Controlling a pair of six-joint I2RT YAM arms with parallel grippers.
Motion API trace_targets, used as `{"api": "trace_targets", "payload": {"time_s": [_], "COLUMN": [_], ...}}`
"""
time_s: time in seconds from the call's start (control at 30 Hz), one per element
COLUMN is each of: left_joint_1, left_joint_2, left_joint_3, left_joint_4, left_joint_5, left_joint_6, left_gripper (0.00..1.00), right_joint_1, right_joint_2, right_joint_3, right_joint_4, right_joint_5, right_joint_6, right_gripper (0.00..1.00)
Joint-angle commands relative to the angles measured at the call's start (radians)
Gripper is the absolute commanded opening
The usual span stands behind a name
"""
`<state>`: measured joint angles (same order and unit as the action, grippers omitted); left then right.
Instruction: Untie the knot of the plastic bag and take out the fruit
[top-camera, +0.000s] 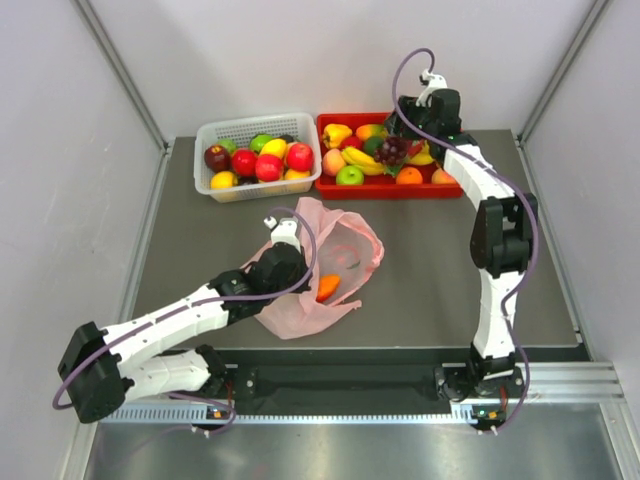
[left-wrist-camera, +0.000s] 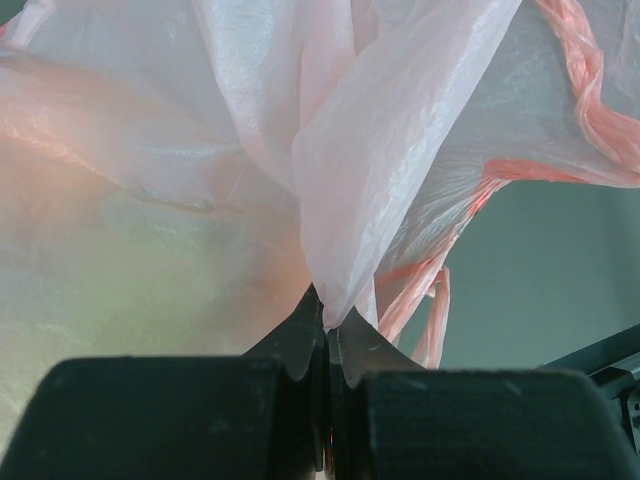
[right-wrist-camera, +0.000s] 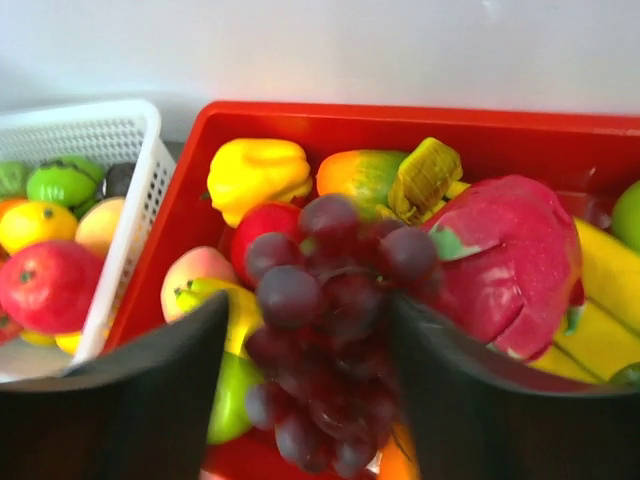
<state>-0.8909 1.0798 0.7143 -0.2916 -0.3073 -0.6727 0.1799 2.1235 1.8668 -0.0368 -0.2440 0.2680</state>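
Observation:
The pink plastic bag (top-camera: 335, 250) lies crumpled mid-table, its mouth gaping, and an orange fruit (top-camera: 327, 288) shows at its near edge. My left gripper (top-camera: 285, 233) is shut on a fold of the bag (left-wrist-camera: 380, 150), pinched between the fingertips (left-wrist-camera: 330, 320). A pink handle strip (left-wrist-camera: 590, 90) trails to the right. The knot is out of view. My right gripper (top-camera: 395, 125) hangs over the red tray, jaws open. The dark purple grape bunch (right-wrist-camera: 290, 295) sits blurred between its fingers (right-wrist-camera: 310, 305), with a gap on the left side.
A red tray (top-camera: 330, 185) at the back holds a banana, an apple, an orange and other fruit (right-wrist-camera: 400, 115). Left of it a white basket (top-camera: 205, 180) is full of apples and lemons. Grey walls close in on both sides.

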Motion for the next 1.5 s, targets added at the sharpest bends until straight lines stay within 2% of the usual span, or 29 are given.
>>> {"api": "trace_targets", "payload": {"time_s": [0.0, 0.07, 0.2, 0.47, 0.6, 0.77, 0.8, 0.87, 0.9, 0.97, 1.0, 1.1, 1.17, 1.27, 1.4, 1.47], "left_joint_1": [-0.002, -0.002, -0.002, -0.002, -0.002, -0.002, 0.000, -0.002, -0.002, -0.002, -0.002, -0.002, -0.002, -0.003, -0.003, -0.003], "left_joint_2": [-0.026, -0.027, -0.023, -0.027, -0.034, -0.044, -0.044, -0.040, -0.038, -0.029, -0.026, -0.020, -0.021, -0.023, -0.037, -0.047], "left_joint_3": [-0.012, -0.016, -0.015, -0.007, -0.006, -0.004, -0.004, -0.004, -0.004, -0.006, -0.006, -0.009, -0.015, -0.044, -0.075, -0.090], "left_joint_4": [0.037, 0.037, 0.042, 0.040, 0.032, 0.034, 0.037, 0.040, 0.039, 0.040, 0.039, 0.032, 0.026, 0.019, 0.009, 0.006], "left_joint_5": [-0.007, -0.012, -0.007, -0.004, -0.004, -0.004, -0.003, 0.002, 0.007, 0.011, 0.014, 0.023, 0.024, 0.022, 0.017, 0.019], "left_joint_6": [0.010, 0.012, 0.007, -0.002, -0.004, -0.007, -0.008, -0.008, -0.010, -0.011, -0.010, -0.014, -0.014, -0.031, -0.057, -0.071], "left_gripper": [0.00, 0.00, 0.00, 0.00, 0.00, 0.00, 0.00, 0.00, 0.00, 0.00, 0.00, 0.00, 0.00, 0.00, 0.00, 0.00], "right_joint_1": [-0.020, -0.019, -0.020, -0.023, -0.020, 0.003, 0.025, 0.065, 0.117, 0.192, 0.289, 0.473, 0.551, 0.722, 0.773, 0.774], "right_joint_2": [0.024, 0.013, -0.080, -0.327, -0.483, -0.681, -0.759, -0.885, -0.928, -1.014, -1.092, -1.216, -1.266, -1.240, -1.104, -1.006], "right_joint_3": [0.094, 0.094, 0.059, -0.132, -0.291, -0.519, -0.617, -0.711, -0.803, -0.886, -0.955, -1.049, -1.083, -1.114, -1.100, -1.097], "right_joint_4": [-0.031, -0.035, -0.019, 0.029, 0.023, -0.011, -0.011, -0.017, -0.014, -0.020, -0.028, -0.058, -0.052, -0.041, -0.009, 0.026], "right_joint_5": [-0.008, 0.014, 0.029, 0.081, 0.080, -0.006, -0.014, -0.028, -0.023, -0.023, 0.000, 0.080, 0.075, 0.138, 0.167, 0.184], "right_joint_6": [0.013, 0.007, -0.007, 0.000, -0.006, -0.024, -0.026, -0.033, -0.030, -0.044, -0.050, -0.049, -0.041, -0.062, -0.121, -0.136], "right_gripper": [0.74, 1.00, 1.00, 1.00, 1.00, 1.00, 1.00, 1.00, 1.00, 1.00, 1.00, 1.00, 1.00, 0.96, 0.79, 0.76]}}
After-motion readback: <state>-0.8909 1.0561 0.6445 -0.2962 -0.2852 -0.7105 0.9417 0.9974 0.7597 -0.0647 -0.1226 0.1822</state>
